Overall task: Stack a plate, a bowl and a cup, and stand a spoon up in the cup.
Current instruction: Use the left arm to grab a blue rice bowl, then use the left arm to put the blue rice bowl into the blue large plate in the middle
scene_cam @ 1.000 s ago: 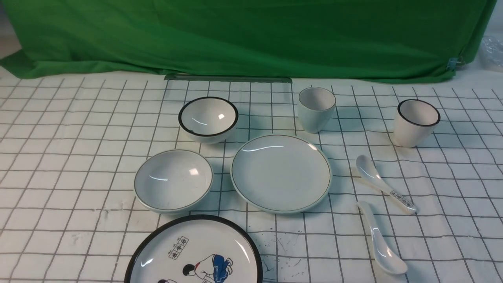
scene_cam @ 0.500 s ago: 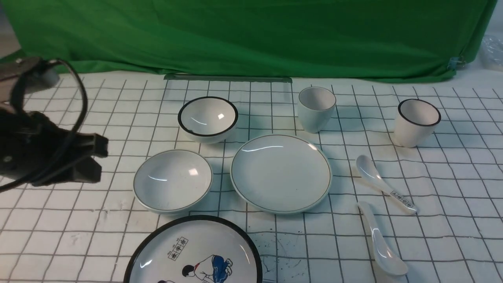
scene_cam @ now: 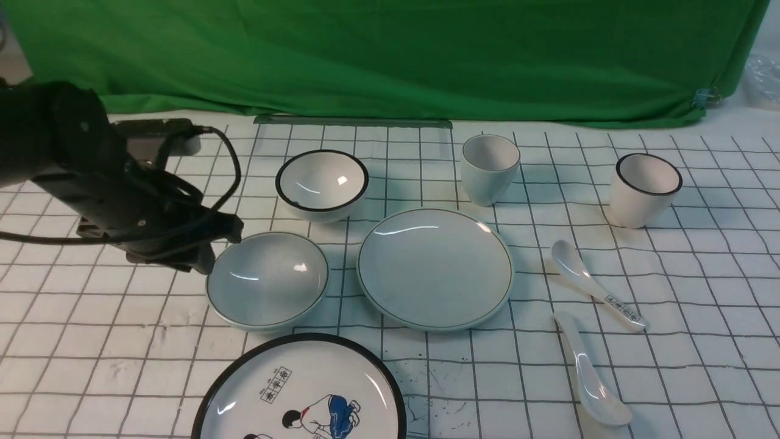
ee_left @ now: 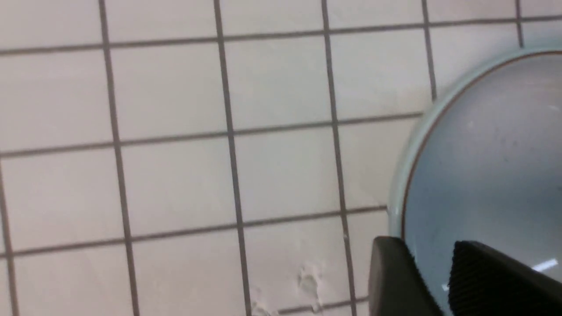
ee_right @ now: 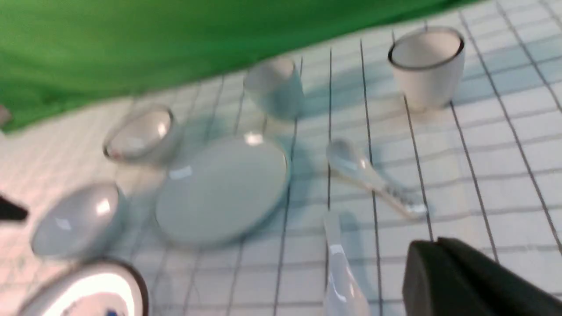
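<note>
The wide pale bowl (scene_cam: 268, 281) sits left of the plain plate (scene_cam: 436, 268), and the rimless cup (scene_cam: 490, 167) stands behind the plate. Near the front right lies the plain white spoon (scene_cam: 591, 378). My left gripper (scene_cam: 220, 249) is at the bowl's left rim. In the left wrist view it (ee_left: 428, 248) is open, one finger (ee_left: 393, 276) outside the bowl's (ee_left: 491, 166) rim and the other over its inside. My right gripper (ee_right: 432, 245) is shut on nothing, hanging near the plain spoon (ee_right: 342, 281); it does not show in the front view.
A black-rimmed bowl (scene_cam: 322, 182) stands behind the pale bowl. A black-rimmed cup (scene_cam: 647, 189) is at the back right. A spoon with a printed handle (scene_cam: 597, 285) lies right of the plate. A cartoon plate (scene_cam: 301, 393) sits at the front edge. Green cloth (scene_cam: 390, 55) hangs behind.
My left arm has come in from the left edge to the pale bowl's left rim, and its jaws have opened. The dishes and spoons have not moved.
</note>
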Action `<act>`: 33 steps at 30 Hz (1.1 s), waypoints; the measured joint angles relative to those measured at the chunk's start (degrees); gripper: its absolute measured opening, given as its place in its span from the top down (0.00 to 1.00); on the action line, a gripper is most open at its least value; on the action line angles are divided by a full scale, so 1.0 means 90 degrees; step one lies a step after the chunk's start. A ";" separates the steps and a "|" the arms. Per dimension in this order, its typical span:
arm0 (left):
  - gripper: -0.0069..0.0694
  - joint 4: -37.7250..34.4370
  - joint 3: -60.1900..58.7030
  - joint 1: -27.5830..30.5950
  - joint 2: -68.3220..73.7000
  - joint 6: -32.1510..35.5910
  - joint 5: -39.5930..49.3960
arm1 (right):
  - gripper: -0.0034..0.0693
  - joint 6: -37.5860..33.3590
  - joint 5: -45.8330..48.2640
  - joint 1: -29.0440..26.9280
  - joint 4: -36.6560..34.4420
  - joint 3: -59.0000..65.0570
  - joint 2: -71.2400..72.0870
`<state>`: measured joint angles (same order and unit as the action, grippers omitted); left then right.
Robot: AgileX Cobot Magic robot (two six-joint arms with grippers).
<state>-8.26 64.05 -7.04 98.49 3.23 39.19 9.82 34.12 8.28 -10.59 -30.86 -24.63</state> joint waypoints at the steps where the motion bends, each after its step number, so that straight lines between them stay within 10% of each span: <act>1: 0.55 0.0005 0.0049 0.0000 0.0125 -0.0005 -0.0052 | 0.91 -0.0203 0.0348 0.0019 0.0000 -0.0289 -0.0421; 9: 0.28 -0.0046 0.0108 0.0000 0.0820 -0.0020 -0.0450 | 0.91 -0.0840 0.0958 0.0054 -0.0006 -0.1302 -0.2273; 17: 0.80 -0.0410 0.0174 -0.0004 0.0861 -0.0043 -0.0239 | 0.90 -0.0934 0.0463 0.0054 -0.0031 -0.1316 -0.2364; 33: 0.86 -0.1350 0.1060 -0.1340 0.0131 -0.0112 -0.0041 | 0.88 -0.1291 0.1045 0.0054 -0.0011 -0.3621 -0.4994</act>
<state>-20.42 73.59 -19.10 99.67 2.22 38.82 -1.79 43.52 8.76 -10.69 -63.45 -69.57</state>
